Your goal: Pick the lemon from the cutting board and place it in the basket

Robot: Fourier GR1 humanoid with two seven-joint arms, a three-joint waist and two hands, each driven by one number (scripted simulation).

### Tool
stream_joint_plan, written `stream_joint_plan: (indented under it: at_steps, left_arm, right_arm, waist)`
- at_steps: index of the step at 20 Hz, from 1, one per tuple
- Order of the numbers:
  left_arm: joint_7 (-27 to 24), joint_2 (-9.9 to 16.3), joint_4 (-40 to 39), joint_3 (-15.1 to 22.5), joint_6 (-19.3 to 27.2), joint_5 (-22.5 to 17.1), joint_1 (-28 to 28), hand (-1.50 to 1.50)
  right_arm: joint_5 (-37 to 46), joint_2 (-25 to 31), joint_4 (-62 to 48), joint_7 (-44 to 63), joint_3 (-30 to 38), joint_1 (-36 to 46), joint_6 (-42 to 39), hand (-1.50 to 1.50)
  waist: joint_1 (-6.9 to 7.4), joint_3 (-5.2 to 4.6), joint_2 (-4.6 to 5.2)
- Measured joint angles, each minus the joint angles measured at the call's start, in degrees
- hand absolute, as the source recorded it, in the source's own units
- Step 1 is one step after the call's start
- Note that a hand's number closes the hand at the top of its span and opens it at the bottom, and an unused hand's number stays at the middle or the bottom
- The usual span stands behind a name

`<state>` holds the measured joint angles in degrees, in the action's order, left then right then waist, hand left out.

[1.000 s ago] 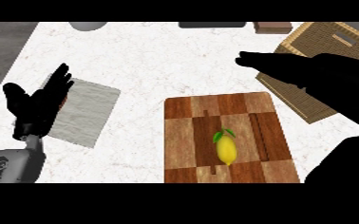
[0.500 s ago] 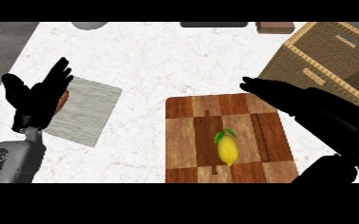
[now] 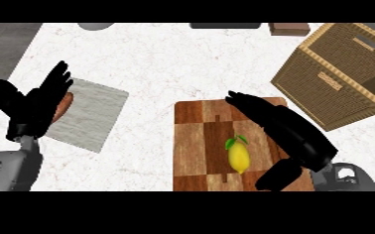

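Note:
A yellow lemon (image 3: 239, 157) with a green leaf lies on the wooden cutting board (image 3: 199, 144) at the lower middle. My right hand (image 3: 291, 133) hovers just right of the lemon, open, fingers stretched toward the upper left and thumb below; the lemon stays uncovered between fingers and thumb. The wicker basket (image 3: 333, 74) stands at the upper right, beyond the board. My left hand (image 3: 35, 106) rests open at the left edge, fingers up.
A grey mat (image 3: 92, 113) lies left of the board, with a reddish object (image 3: 64, 104) partly hidden behind my left hand. A dark tray (image 3: 225, 25), a brown block (image 3: 288, 28) and a grey round item (image 3: 96, 25) line the far edge.
My right hand has come down and back from near the basket to the board, ending beside the lemon. The view has shifted slightly. The lemon has not moved.

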<state>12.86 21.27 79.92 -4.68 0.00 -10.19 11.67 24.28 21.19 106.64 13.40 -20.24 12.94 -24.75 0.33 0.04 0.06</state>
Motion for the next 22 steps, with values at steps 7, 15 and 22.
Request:
stream_joint_plan:
  at_steps: [7, 15, 22]
  left_arm:
    - [-0.6, -2.2, -0.9, -0.1, 0.2, 2.0, 0.2, 0.00]
    - [-0.8, -3.1, -1.1, -1.6, -1.3, 3.0, 0.4, 0.00]
    - [0.3, -5.0, 1.4, -1.8, -0.7, 5.2, -0.6, 0.00]
  right_arm:
    - [9.0, -4.0, -10.4, -4.4, -3.2, 0.4, 2.5, -1.50]
    - [14.9, -5.5, -15.6, -7.7, -2.5, 0.2, 1.0, -1.50]
    - [16.6, -5.7, -16.8, -13.2, 1.0, -1.3, -0.7, -1.50]
  waist:
    - [-0.16, -0.03, -0.02]
    - [-0.27, -0.03, -0.05]
    - [-0.28, -0.04, -0.07]
